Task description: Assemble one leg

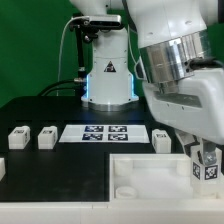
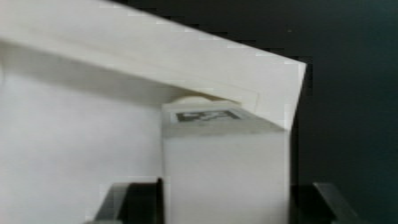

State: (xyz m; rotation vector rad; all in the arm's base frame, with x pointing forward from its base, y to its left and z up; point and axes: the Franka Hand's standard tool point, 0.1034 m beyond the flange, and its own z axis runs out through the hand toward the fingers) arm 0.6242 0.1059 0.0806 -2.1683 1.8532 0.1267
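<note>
My gripper (image 1: 204, 157) is shut on a leg (image 1: 208, 171), a small white block with a black-and-white tag, and holds it upright at the near right corner of the large white panel (image 1: 150, 176). In the wrist view the leg (image 2: 222, 160) runs out between my two dark fingers (image 2: 135, 203). Its tagged far end touches a round corner socket (image 2: 199, 101) of the panel (image 2: 98, 95). My gripper (image 2: 228, 198) grips the leg by its sides. Three more legs lie on the black table: two on the exterior view's left (image 1: 18, 138) (image 1: 46, 138) and one on its right (image 1: 163, 140).
The marker board (image 1: 105, 133) lies flat behind the panel. The robot's base (image 1: 108, 80) stands at the back centre with cables beside it. A small white piece (image 1: 2, 168) shows at the exterior view's left edge. My arm hides the right side of the table.
</note>
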